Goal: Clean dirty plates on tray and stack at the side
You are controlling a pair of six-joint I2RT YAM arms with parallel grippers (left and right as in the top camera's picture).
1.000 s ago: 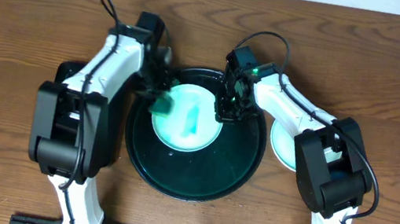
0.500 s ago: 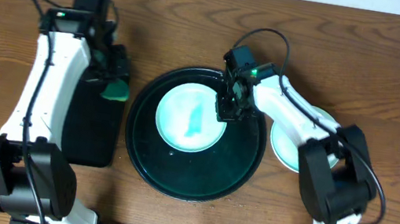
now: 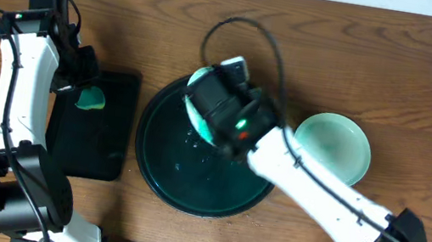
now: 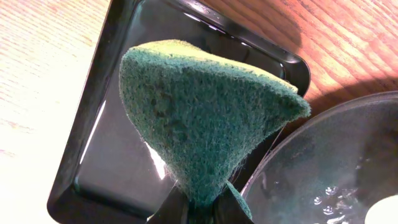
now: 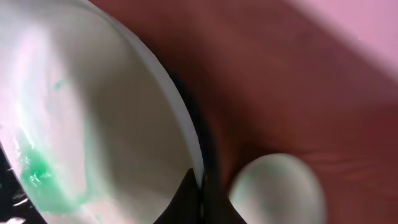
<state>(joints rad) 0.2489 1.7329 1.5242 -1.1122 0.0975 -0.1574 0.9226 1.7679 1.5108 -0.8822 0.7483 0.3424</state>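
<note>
Pale glazed rim, nipped edge-on at the right gripper (image 5: 200,186), fingers squeezed tight on the held plate (image 5: 112,124) and nothing else. Thin purchase on a slick edge, the whole disc hanging off to one side: likely to pivot or slide out under a quick swing. Green smear (image 5: 37,174) on the inner face, so apparently not clean; if stacked now, dirt carried onto the pile.

Just below, the round tray (image 3: 188,194), glossy and beaded with water. Held plate (image 3: 195,101) tilted over its far-left part, seemingly lifted, though contact hard to rule out. Raised rim in the path of any low sideways carry: a clipped edge, a plate knocked loose.

Further right, the second plate (image 3: 332,145), flat on the table (image 3: 298,30) just beside the tray. Risk there of a skewed or hard landing, sliding both across the wood.

Farthest off, above the rectangular tray (image 3: 100,147), the left gripper (image 4: 199,208), pinched closed on the sponge (image 4: 199,118), folded to a cone. Too distant to steady anything; possible drips outside that tray.
</note>
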